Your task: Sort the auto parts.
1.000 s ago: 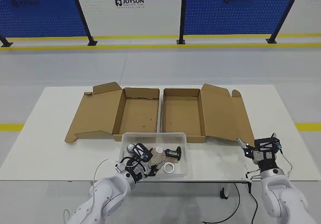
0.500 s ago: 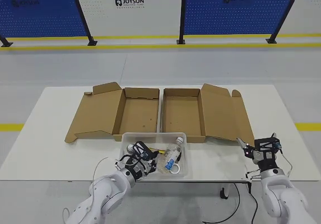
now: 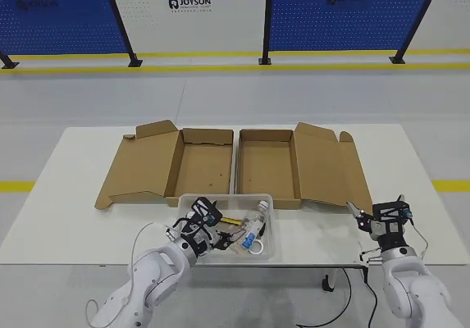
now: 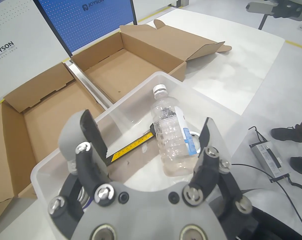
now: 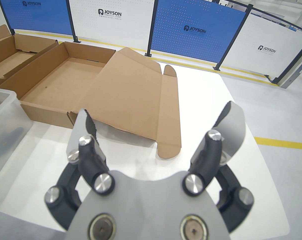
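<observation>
A clear plastic bin (image 3: 263, 200) stands at the table's front middle. In it lie a clear bottle (image 3: 253, 225) with a white cap, a yellow ruler-like bar (image 3: 233, 220) and a white ring (image 3: 248, 244). My left gripper (image 3: 206, 215) hangs open over the bin's left part. In the left wrist view its fingers (image 4: 91, 128) straddle the bar (image 4: 131, 146), with the bottle (image 4: 172, 136) just ahead and nothing held. My right gripper (image 3: 380, 217) stands open over the table's front right (image 5: 157, 112), empty.
Two open cardboard boxes (image 3: 204, 168) (image 3: 267, 168) sit side by side behind the bin, flaps spread outward. The right box's flap (image 5: 131, 101) lies flat just ahead of my right gripper. A cable and power brick (image 4: 268, 156) lie on the floor past the table edge.
My left gripper has risen a little over the bin. The bottle and yellow bar now show in the bin where small dark parts showed. The right arm is still.
</observation>
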Robot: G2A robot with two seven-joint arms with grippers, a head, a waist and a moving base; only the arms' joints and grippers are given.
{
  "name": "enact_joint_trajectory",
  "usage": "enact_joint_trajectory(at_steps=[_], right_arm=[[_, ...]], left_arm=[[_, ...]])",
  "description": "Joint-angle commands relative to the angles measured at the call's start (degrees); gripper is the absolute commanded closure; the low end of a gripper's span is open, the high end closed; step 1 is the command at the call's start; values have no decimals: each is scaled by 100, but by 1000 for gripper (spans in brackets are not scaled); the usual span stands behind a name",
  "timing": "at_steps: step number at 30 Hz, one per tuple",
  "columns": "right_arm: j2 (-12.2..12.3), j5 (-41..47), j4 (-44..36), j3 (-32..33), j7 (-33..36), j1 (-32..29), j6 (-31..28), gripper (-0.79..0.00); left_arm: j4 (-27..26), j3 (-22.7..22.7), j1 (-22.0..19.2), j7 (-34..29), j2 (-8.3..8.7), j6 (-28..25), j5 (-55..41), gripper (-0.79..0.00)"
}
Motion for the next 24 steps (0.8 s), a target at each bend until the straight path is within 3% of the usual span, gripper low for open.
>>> enact_joint_trajectory(at_steps=[1,6,10,17,24], right_arm=[[0,0,0,0,0,0,0,-785],[0,0,0,0,0,0,0,-785],[0,0,0,0,0,0,0,-785],[0,0,0,0,0,0,0,-785],[0,0,0,0,0,0,0,-785]], left_arm=[[0,0,0,0,0,0,0,-785],[-22,3,-11,28,-4,-9,-74,-785],[-123,135,-232,-369,-39,-53,-322,-785],[159,760,-1062,-1874,-201,216,-881,-785],[658,1437,-1686,-2741,-383,570,-904,-785]])
